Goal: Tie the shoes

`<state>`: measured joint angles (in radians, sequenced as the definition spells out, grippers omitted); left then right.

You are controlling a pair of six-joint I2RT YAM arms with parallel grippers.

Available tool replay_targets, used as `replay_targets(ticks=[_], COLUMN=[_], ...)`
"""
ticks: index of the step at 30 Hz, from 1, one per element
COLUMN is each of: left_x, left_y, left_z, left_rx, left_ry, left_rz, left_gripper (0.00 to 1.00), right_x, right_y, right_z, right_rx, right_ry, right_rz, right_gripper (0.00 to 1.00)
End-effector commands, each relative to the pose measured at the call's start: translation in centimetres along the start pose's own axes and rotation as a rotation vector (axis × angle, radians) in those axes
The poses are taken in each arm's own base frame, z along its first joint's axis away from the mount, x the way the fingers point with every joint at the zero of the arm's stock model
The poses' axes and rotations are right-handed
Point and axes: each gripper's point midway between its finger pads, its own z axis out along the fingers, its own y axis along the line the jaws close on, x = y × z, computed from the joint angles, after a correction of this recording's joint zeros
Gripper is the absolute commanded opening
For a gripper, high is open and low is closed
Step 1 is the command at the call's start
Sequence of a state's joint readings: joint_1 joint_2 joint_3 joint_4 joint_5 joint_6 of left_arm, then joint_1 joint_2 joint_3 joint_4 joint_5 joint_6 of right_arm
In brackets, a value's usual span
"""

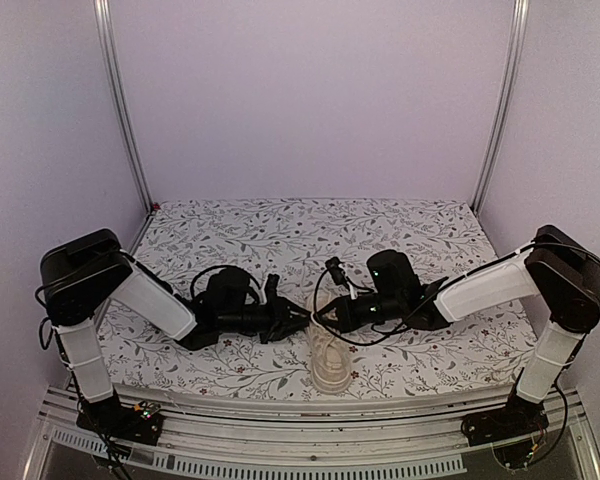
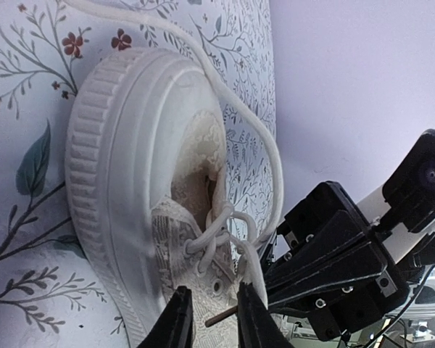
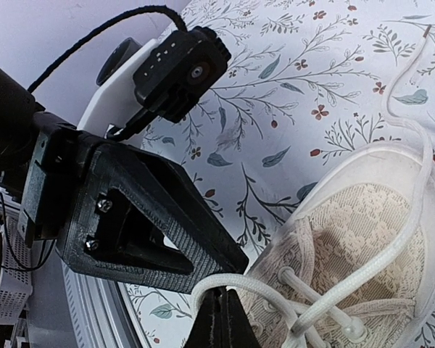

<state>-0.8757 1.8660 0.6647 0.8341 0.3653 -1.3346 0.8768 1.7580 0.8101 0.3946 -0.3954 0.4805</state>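
From above, the shoe (image 1: 330,365) lies on the flowered table (image 1: 220,225). Its long axis runs from the pincers' tips away toward the near edge, and the left pincer (image 1: 298,320) and right pincer (image 1: 325,314) meet tip to tip over its laced end. In the left wrist view, the left pincer's jaws stand narrowly apart with the brown lace tip (image 2: 221,316) in the gap, not yet pinched. The shoe stretches away ahead of them with its ribbed, rounded end pointing off from the pincer; I cannot tell whether that end is toe or heel. In the right wrist view, the right pincer's jaws are together and appear clamped on a lace (image 3: 261,285) just past the eyelets, with the left pincer close beside. To do this step well, I judge, the left should close squarely on the tip before pulling. The right should hold its strand taut so that nothing slips and the light shoe does not drag.
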Motion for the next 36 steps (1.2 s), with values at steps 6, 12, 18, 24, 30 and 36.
replay_targets(ticks=[6,12,18,24,30,36], left_x=[1.1,1.1,0.7,-0.4,-1.0,-1.3], left_y=[-7.9,-8.0,-7.7,-6.1,-5.0,-3.2], left_z=[-0.7,-0.7,-0.9,-1.4,-1.7,-1.9], left_rx=[0.251,0.254,0.235,0.129,0.067,-0.017], left_ry=[0.018,0.014,-0.010,-0.056,-0.068,-0.080], left_rz=[0.071,0.062,0.068,0.107,0.129,0.142], left_gripper=[0.09,0.00,0.00,0.00,0.00,0.00], right_x=[1.0,1.2,1.1,0.2,0.2,-3.2], right_y=[-0.4,-0.5,-0.3,-0.2,-1.6,-3.8], right_z=[0.3,0.4,0.1,-2.6,-6.5,-9.1], right_rx=[0.013,0.015,0.012,0.085,0.230,0.329], right_ry=[0.014,0.016,0.013,-0.019,-0.012,-0.065], right_rz=[0.018,0.017,0.020,-0.001,-0.052,-0.073], right_gripper=[0.02,0.02,0.03,0.37,0.55,0.67])
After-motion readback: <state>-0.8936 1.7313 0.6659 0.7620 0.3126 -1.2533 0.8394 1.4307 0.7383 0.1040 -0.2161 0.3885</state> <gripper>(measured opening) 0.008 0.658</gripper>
